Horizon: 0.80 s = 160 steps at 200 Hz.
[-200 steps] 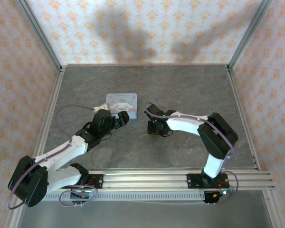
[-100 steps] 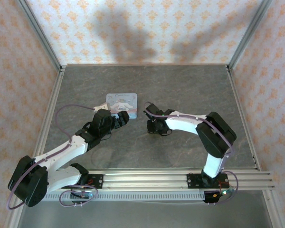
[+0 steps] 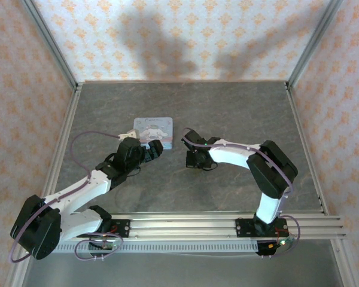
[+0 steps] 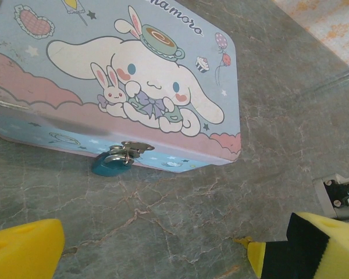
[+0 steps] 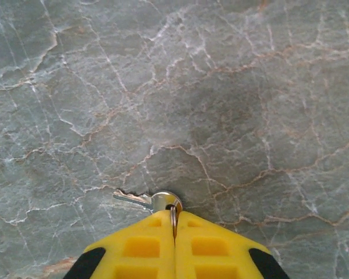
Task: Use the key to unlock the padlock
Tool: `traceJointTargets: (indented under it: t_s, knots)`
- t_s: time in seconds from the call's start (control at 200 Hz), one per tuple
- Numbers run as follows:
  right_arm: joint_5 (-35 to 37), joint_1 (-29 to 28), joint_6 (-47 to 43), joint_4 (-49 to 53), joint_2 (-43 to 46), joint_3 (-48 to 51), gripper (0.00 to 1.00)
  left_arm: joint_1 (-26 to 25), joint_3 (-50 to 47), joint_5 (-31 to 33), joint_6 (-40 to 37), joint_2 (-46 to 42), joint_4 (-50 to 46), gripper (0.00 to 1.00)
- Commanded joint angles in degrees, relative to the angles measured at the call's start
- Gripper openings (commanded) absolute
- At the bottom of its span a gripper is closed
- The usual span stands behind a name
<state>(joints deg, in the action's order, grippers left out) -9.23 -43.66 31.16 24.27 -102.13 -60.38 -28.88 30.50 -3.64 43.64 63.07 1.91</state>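
Observation:
The tiny teal padlock (image 4: 111,163) hangs by its metal shackle from the clasp on the front wall of the pale blue cartoon tin (image 4: 134,87), resting on the table. My left gripper (image 4: 163,256) stands open just in front of it, its yellow fingers (image 4: 23,250) far apart and holding nothing. In the top view that left gripper (image 3: 157,148) sits at the tin's (image 3: 154,128) near edge. The small silver key (image 5: 144,199) lies flat on the table, blade pointing left. My right gripper (image 5: 174,214) is shut on the thin ring through the key's head. From above, the right gripper (image 3: 194,162) points down to the right of the tin.
The grey marbled table (image 3: 239,113) stretches open behind and right of the tin. Metal frame posts and patterned walls border it on three sides. A rail (image 3: 227,226) with both arm bases runs along the near edge.
My right gripper's fingers have closed together onto the key's ring. The left arm and the tin have not moved.

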Motion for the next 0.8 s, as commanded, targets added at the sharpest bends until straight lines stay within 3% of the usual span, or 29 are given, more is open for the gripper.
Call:
traceJointTargets:
  t_s: [0.0,0.175,0.455,0.656,0.796]
  knots:
    - [-0.08,0.32,-0.06,-2.23,-0.13,0.88,0.0,-0.4,1.63,0.23,-1.1,-0.12,-0.47,1.0]
    - [-2.48,1.87,2.61,-8.31,4.77,5.7,0.0,-0.41,1.58,-2.13,0.4,-0.59,1.08,1.0]
    - [-8.05,3.93,11.15,-27.94,17.19,17.2,0.0,-2.37,2.64,-9.22,7.79,1.11,9.86,0.98]
    - [-8.22,3.93,13.09,-39.49,26.02,23.18,0.0,-6.74,7.45,-9.92,8.16,4.08,13.06,0.9]
    - [-4.18,2.7,8.66,-40.51,31.5,25.19,0.0,-8.95,10.21,-9.18,9.38,6.84,14.38,0.85]
